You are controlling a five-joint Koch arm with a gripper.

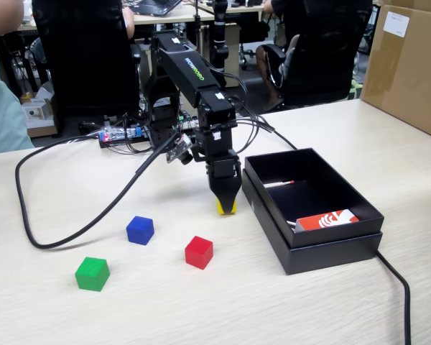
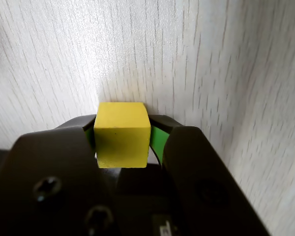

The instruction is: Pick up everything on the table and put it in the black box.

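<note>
The arm reaches down over the pale wood-grain tabletop (image 1: 330,302), its tool (image 1: 225,206) pointing straight down just left of the black box (image 1: 345,253) in the fixed view. The tool is closed around a yellow cube (image 2: 122,134): in the wrist view the cube sits squarely between the two dark jaws, whose green-lined inner faces press against its left and right sides. In the fixed view only the cube's lower part shows, peeking out yellow (image 1: 225,208) beneath the jaw tips, at or just above the tabletop; whether it touches the surface cannot be told. Three other cubes lie apart from one another on the tabletop to the left of and nearer the camera than the tool: a blue cube (image 1: 140,230), a red cube (image 1: 199,252) to its right and nearer, and a green cube (image 1: 93,274) farthest left and nearest. The black box is open, resting in or on a matching black tray, and holds an orange-and-white packet (image 1: 327,219) at its near end and a thin white stick (image 1: 279,184) with a red tip near its far end. A black cable (image 1: 72,233) loops across the tabletop from the arm's base past the blue cube.
</note>
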